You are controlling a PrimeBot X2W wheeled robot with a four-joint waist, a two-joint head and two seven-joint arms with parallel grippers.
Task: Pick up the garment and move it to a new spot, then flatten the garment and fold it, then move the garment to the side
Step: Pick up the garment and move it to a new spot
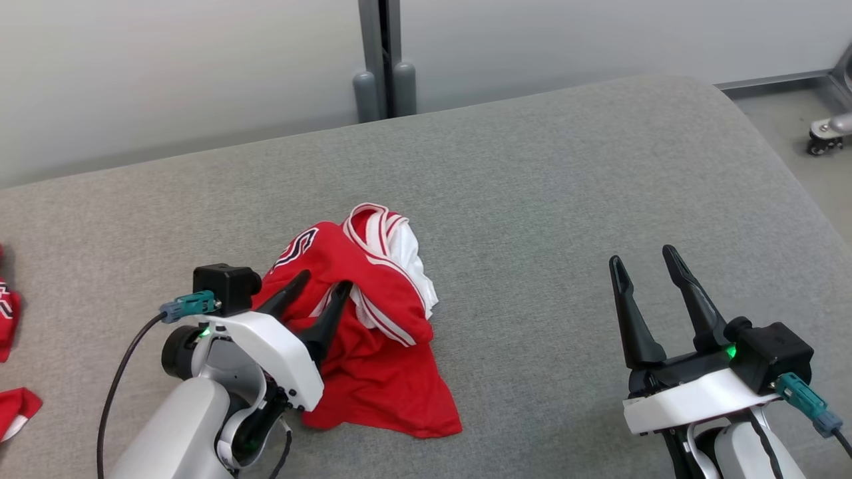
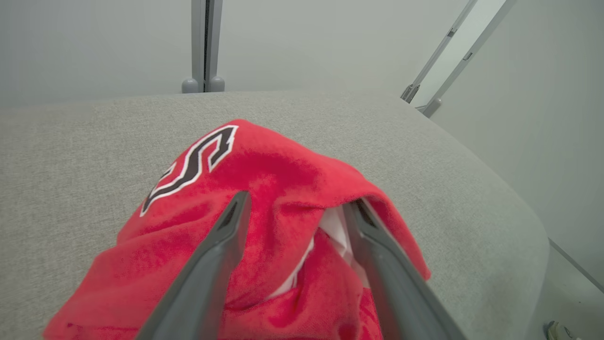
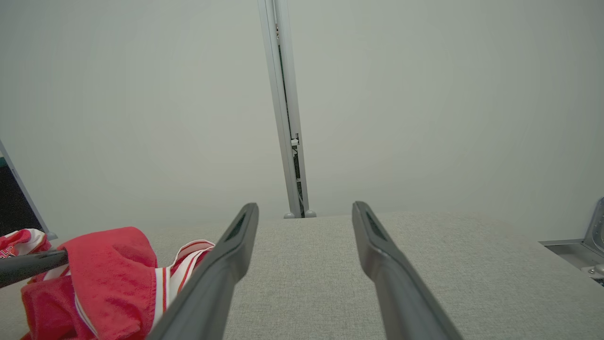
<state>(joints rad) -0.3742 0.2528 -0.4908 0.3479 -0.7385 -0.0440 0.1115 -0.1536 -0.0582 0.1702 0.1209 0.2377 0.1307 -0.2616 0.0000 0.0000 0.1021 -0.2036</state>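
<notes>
The left gripper (image 1: 325,279) is spread open, with the red garment (image 1: 379,379) bunched right under its fingers. The right gripper (image 1: 641,255) is open too, with the garment well to its left.

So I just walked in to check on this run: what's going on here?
The robot is working on a red garment with white trim, which lies crumpled in a heap on the grey padded table. The left gripper is right over the heap with its fingers spread open, fabric bunched between them but not pinched. The right gripper hovers open over bare table, off to the side. Nothing is flattened or folded yet.
</notes>
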